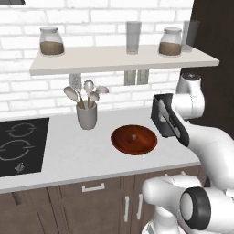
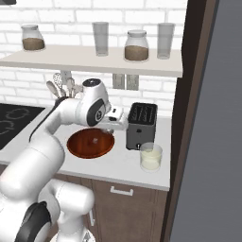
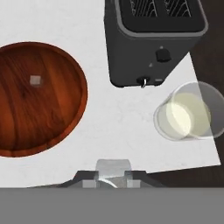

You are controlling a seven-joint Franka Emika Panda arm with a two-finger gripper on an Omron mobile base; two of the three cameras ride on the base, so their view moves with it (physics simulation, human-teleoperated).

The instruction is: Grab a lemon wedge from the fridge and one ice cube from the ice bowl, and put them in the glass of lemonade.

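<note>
Two cubes: one ice cube (image 3: 113,167) is seen between the tips of the tool (image 3: 113,177); a second cube (image 3: 35,80) is left lying inside the ice bowl (image 3: 43,118).
Tool: its tips are closed on the pale translucent ice cube, which is held above the white surface (image 3: 118,127), over the bare stretch between the bowl and the glass.
Ice bowl: the reddish-brown bowl (image 1: 123,142) is set on the surface between the utensil cup (image 1: 87,117) and the toaster (image 1: 170,121); the second cube (image 1: 133,136) is seen near its middle.
Toaster: the black two-slot toaster (image 2: 141,125) is placed upright just beside the bowl (image 2: 80,147), towards the wall.
Glass of lemonade: the short clear glass of lemonade (image 2: 151,158) is stood in front of the toaster near the end of the surface, well apart from the bowl; pale yellowish liquid is seen in it from above (image 3: 188,113).
Cooktop: a black cooktop (image 1: 20,146) is set into the surface beyond the utensil cup.
Shelf: jars and tall grey glasses are carried on the wall shelf (image 1: 114,61) above.
</note>
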